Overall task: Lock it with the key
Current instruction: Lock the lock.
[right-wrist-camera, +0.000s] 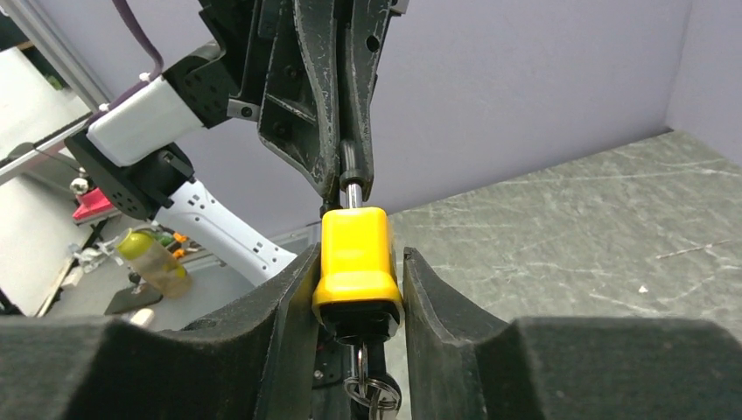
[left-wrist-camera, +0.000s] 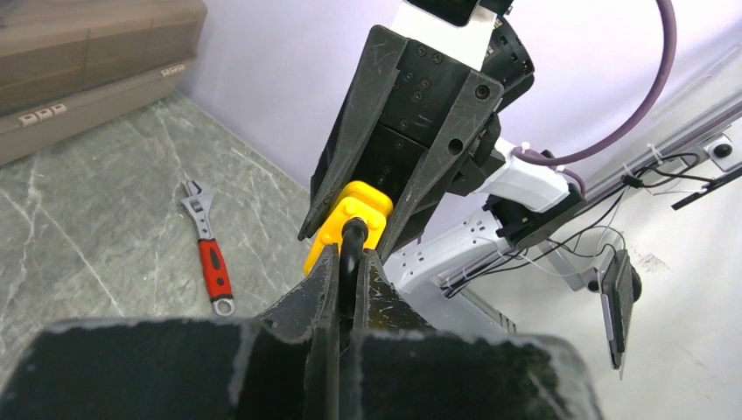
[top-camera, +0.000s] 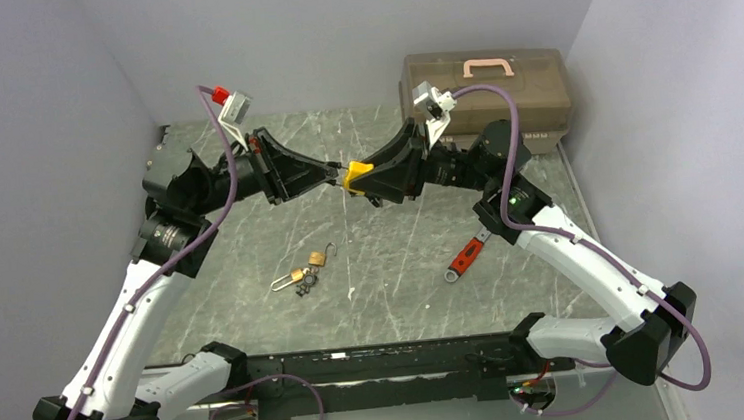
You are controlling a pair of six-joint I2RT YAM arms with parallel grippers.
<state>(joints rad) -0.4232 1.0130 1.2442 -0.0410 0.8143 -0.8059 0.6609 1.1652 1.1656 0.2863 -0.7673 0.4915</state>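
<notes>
A yellow padlock [top-camera: 358,177] hangs in the air between my two arms, over the middle of the table. My left gripper [top-camera: 337,170] is shut on its black shackle [left-wrist-camera: 352,258], which runs between the jaws toward the yellow body [left-wrist-camera: 352,217]. My right gripper [right-wrist-camera: 357,262] is closed around the yellow body [right-wrist-camera: 354,249], its fingers [right-wrist-camera: 293,297] pressed against both sides. A key [right-wrist-camera: 360,363] sticks out of the padlock's underside, with a metal ring [right-wrist-camera: 374,394] hanging from it between the right fingers.
A small brass padlock with keys [top-camera: 304,268] lies on the grey marbled table [top-camera: 393,278]. A red-handled wrench [top-camera: 467,256] lies to its right. A brown toolbox [top-camera: 487,86] stands at the back right corner. Walls enclose the table on three sides.
</notes>
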